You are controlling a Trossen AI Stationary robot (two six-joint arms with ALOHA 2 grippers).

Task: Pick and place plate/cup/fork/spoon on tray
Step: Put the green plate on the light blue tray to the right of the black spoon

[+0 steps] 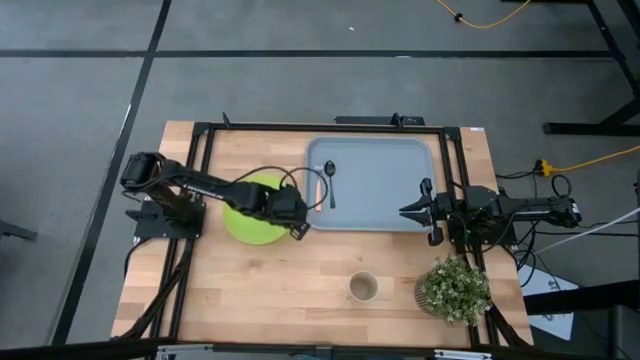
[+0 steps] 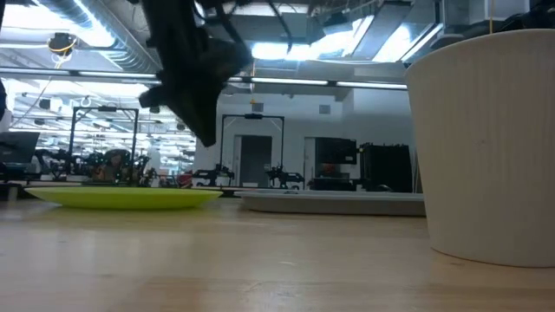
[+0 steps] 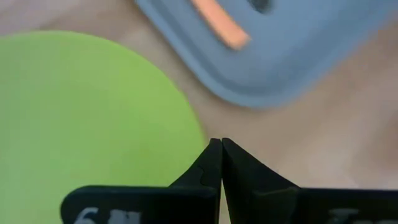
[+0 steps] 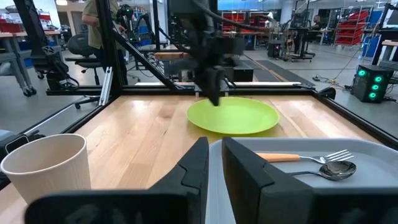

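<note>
Wooden worktop: lime-green plate (image 1: 250,220) lies left of centre, just off the tray (image 1: 375,205) holding fork (image 4: 305,157) and spoon (image 1: 330,184); left gripper (image 1: 298,230), fingers shut and empty, hangs at the plate's tray-side edge, nearer than the right gripper (image 1: 415,211), slightly parted at the tray's right rim.

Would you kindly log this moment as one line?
fork, spoon: in tray | plate, cup: on table | left end effector: shut, at plate edge | right end effector: at tray edge
</note>
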